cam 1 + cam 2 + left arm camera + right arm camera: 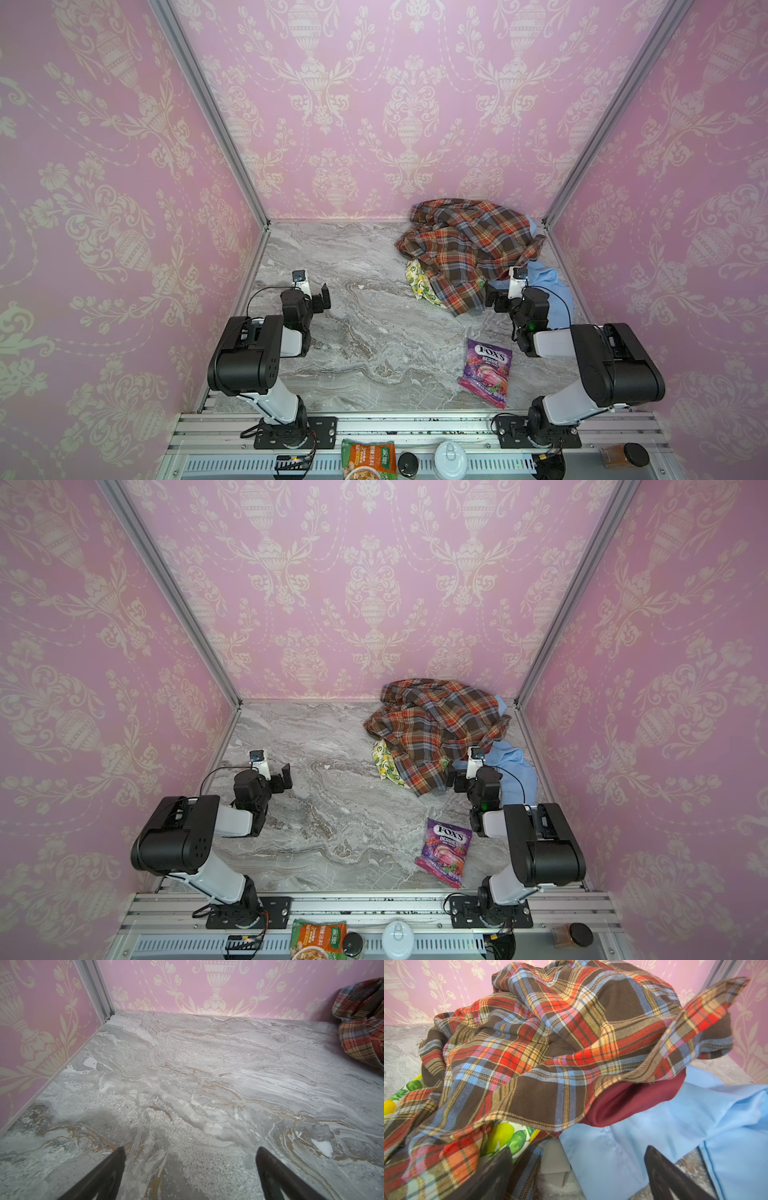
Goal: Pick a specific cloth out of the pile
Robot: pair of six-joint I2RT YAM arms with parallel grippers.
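While maroon peeks out, right gripper sits nearer

Only the right wrist view shows the cloth: a fold ahead of the right gripper, between plaid shirt and blue shirt. Both top views hide it. Both grippers gape empty; the left gripper stands well off the pile.

A purple Fox's Berries candy bag is lying flat on the grey marble-patterned table, near its front edge and right of the middle in both top views, with its label facing up. Pink wallpaper with cream urns and garlands is covering the three walls, and aluminium posts are running up the corners. On the near side of the metal rail fronting the table, a green-and-orange food packet, a small dark-capped jar, a white round lid and a brown spice jar — standing upright — are sitting in a row.
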